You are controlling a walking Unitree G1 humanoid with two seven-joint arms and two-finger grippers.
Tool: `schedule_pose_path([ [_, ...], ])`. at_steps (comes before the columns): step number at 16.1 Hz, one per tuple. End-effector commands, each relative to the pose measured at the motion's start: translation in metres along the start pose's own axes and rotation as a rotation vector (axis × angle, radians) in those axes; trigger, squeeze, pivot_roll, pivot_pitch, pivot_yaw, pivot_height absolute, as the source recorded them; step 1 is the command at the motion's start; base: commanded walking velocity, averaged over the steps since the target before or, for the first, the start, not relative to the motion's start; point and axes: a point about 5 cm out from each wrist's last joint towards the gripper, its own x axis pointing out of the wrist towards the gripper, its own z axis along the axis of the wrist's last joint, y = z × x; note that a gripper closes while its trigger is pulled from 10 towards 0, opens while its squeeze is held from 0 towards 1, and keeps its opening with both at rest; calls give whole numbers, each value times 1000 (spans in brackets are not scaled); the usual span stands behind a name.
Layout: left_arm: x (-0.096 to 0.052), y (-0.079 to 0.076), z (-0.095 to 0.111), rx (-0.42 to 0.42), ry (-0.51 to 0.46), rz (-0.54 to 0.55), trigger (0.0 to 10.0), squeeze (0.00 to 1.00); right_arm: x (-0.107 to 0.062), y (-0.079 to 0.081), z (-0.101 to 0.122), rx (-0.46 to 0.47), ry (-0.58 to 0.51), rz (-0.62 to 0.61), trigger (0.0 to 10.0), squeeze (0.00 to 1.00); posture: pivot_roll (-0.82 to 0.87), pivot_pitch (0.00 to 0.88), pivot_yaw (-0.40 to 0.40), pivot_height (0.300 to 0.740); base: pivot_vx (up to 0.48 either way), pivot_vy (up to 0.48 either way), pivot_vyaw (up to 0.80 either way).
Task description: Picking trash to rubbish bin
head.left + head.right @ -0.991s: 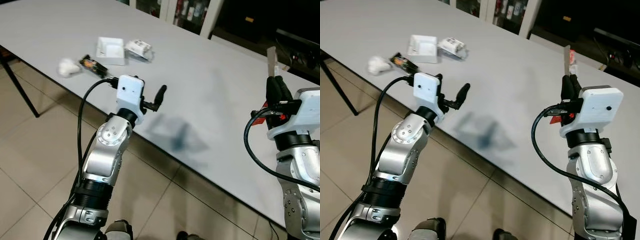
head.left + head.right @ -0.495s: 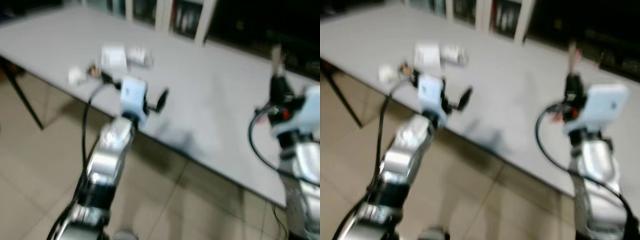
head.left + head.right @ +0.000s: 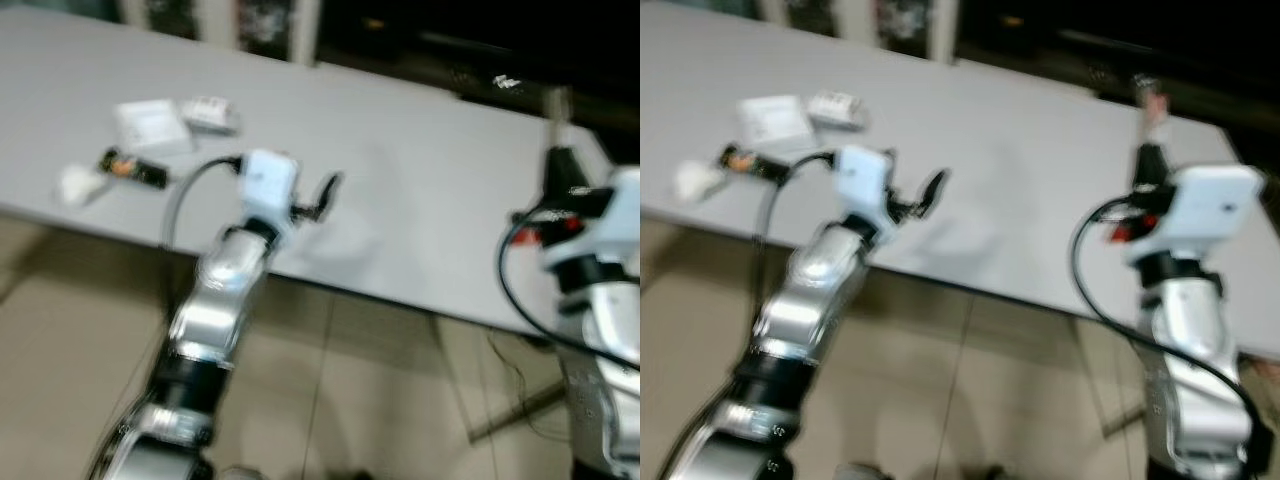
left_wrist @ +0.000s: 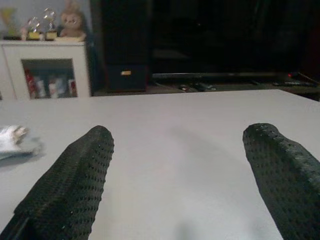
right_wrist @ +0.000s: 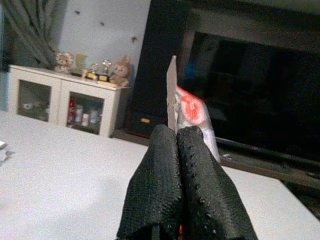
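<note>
My right gripper (image 5: 176, 150) is shut on a red and silver wrapper (image 5: 192, 116), which sticks up above the fingertips (image 3: 1145, 158) over the grey table (image 3: 1040, 190) at the right. My left gripper (image 4: 177, 165) is open and holds nothing; it hovers over the table's near edge (image 3: 930, 190). Far left on the table lie several bits of trash: a white crumpled tissue (image 3: 78, 184), a dark snack wrapper (image 3: 133, 168), a white square tray (image 3: 150, 122) and a small printed packet (image 3: 210, 113). The head views are blurred.
Tiled floor (image 3: 330, 390) lies below the table's near edge. Behind the table stand a white cabinet (image 5: 70, 102) with small ornaments on top and a large dark screen (image 5: 250, 95).
The whole picture has swung, so the camera has turned: the table and trash now sit further left and lower. Both grippers have shifted and turned a little; the right one still grips the wrapper.
</note>
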Motion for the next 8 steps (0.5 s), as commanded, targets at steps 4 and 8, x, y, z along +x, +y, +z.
schedule_pose_path([
  [4,4,-11,0,-3,3,-28,10000,0,1,-6,-1,-15,12,-20,10000,0,222,110,-104,740,0,480,-800],
  [8,5,-11,0,0,0,-32,10000,0,0,-5,-1,-15,7,-20,10000,0,223,106,-102,740,0,206,-400],
])
